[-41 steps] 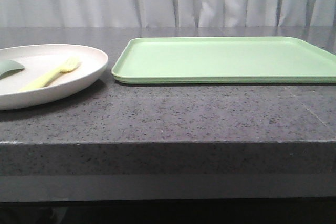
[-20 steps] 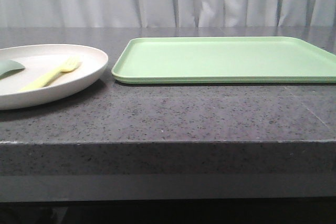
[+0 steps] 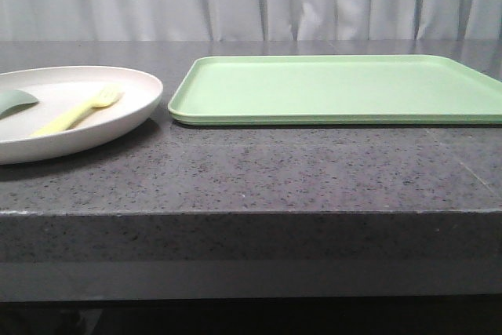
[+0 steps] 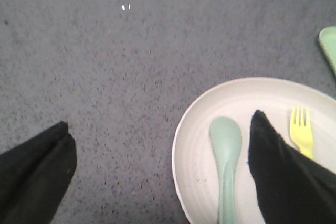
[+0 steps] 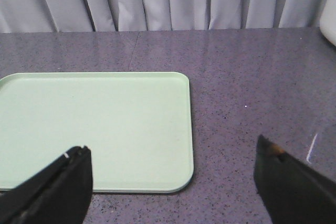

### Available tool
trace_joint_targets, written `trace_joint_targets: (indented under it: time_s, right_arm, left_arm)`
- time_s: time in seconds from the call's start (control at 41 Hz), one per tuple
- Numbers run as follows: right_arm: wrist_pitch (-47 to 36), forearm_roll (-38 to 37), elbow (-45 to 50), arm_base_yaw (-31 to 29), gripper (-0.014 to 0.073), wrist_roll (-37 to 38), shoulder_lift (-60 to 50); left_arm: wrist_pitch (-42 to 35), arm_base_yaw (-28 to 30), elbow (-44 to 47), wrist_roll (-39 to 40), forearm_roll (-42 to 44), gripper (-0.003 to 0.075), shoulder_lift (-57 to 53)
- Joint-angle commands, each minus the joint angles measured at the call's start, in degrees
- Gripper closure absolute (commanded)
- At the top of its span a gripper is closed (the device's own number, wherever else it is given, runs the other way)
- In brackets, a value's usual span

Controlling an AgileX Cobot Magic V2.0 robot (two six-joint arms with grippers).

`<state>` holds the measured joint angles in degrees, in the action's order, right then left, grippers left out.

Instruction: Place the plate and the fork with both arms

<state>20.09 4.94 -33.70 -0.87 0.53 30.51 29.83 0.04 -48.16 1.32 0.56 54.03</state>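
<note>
The cream-white plate [image 3: 125, 107] rests on the dark table at the left of the front view. On it lies the pale yellow fork [image 3: 78, 111], tines toward the back. Neither gripper shows in the front view. Through the left wrist camera I see my left gripper [image 4: 160, 119] open above the plate [image 4: 199, 145]. It straddles the rim: one finger [image 4: 37, 166] is over bare table and the other [image 4: 281, 166] is between the spoon and the fork [image 4: 301, 132]. My right gripper [image 5: 170, 145] is open and empty, hanging over a corner of the green tray.
A grey-green spoon [image 4: 226, 150] lies on the plate beside the fork. A flat light green tray [image 3: 337, 88] sits right of the plate, its corner [image 5: 178, 177] below the right gripper. The table's front edge [image 3: 251, 211] runs across the front view. Grey curtains hang behind.
</note>
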Motion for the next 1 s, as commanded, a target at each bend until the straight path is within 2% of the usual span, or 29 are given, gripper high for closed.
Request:
trace_joint_targets:
  time_s: [0.0,0.146,0.39,0.537,0.976]
  right_arm:
    - [-5.3,-0.2,-2.0,-0.5,-0.005,-0.5,0.5]
    - [-5.3,-0.2,-2.0,-0.5,-0.005,-0.5,0.5]
    - [-5.3,-0.2,-2.0,-0.5,-0.005,-0.5,0.5]
    - [-5.3,-0.2,-2.0,-0.5,-0.005,-0.5,0.5]
    - [-5.3,-0.2,-2.0,-0.5,-0.005,-0.5,0.5]
  left_arm:
    - [6.7,0.1,-8.5,0.0,-0.1,0.0078,5.9]
    - [16.6,0.1,-16.2,0.0,1.1,0.0079,14.7]
    - [26.7,0.1,-23.5,0.0,1.4,0.0125,27.2]
    - [27.7,0.1,-25.0,0.0,1.3,0.0165,32.2]
    - [27.8,0.1,-25.0,0.0,1.3,0.0172,37.1]
